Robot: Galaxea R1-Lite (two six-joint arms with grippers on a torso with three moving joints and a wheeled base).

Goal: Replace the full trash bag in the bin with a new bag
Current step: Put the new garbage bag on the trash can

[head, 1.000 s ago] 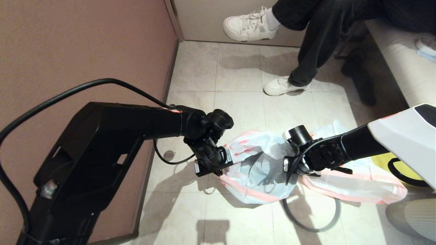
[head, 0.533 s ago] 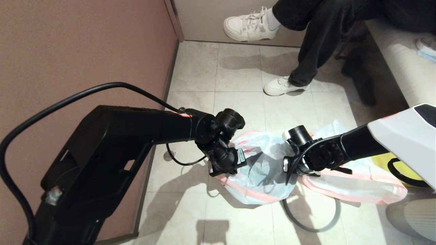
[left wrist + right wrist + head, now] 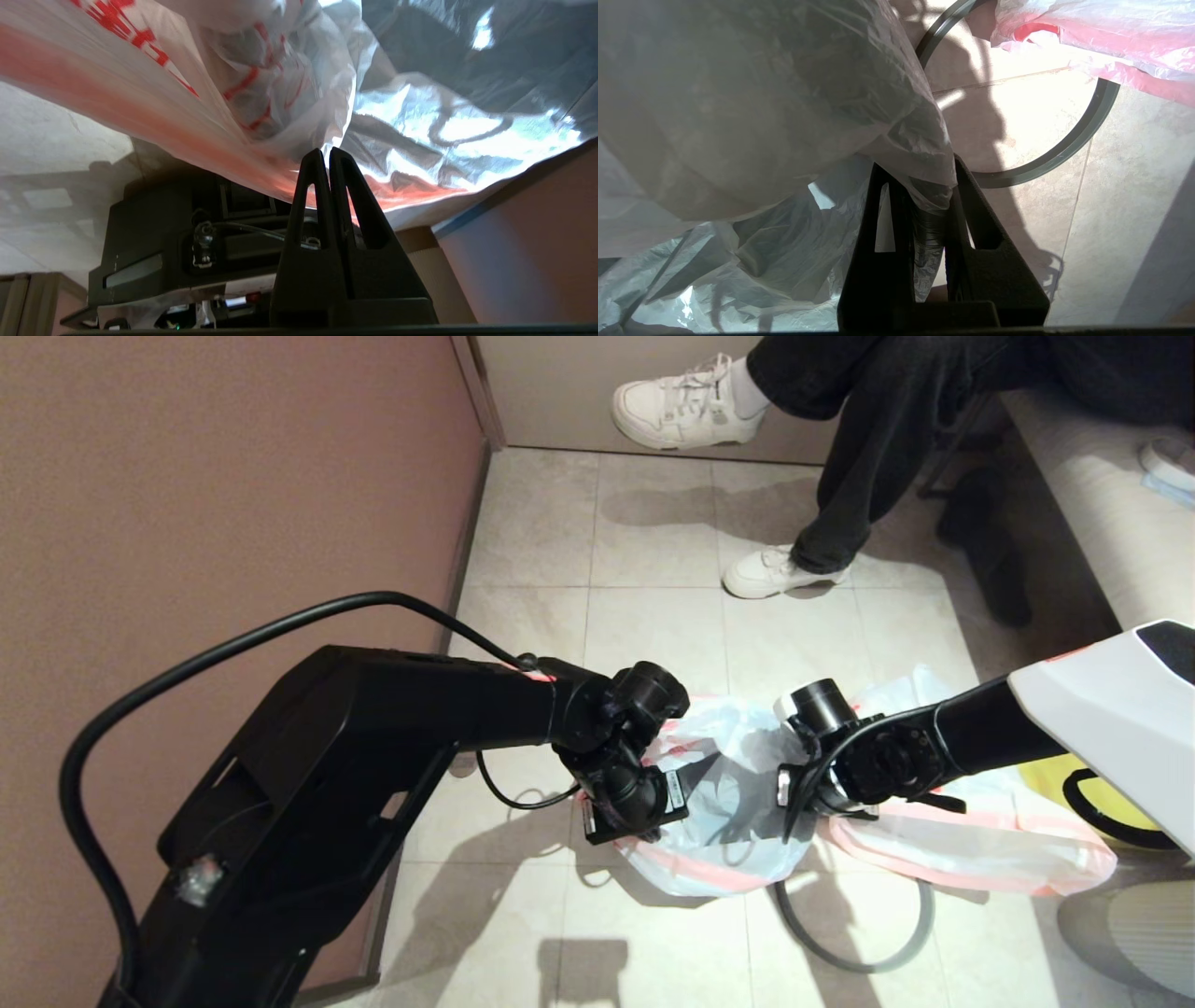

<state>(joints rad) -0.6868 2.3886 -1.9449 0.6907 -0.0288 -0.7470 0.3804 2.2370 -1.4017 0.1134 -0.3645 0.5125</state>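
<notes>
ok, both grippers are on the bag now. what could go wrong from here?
1. The left gripper pinches only the pink hem edge of the new bag; it could slip out under tension.
2. The right gripper clamps a bunched wad of film; pulling the sides apart may tear it.
3. The grey ring lies loose on the floor just below the bag, near the ribbed bin; a sagging hem could snag it.

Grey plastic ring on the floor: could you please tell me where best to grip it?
The thin grey ring lies flat on the tiles, far side hidden: probably pinch its bare near arc from straight above, one finger inside, one outside.
</notes>
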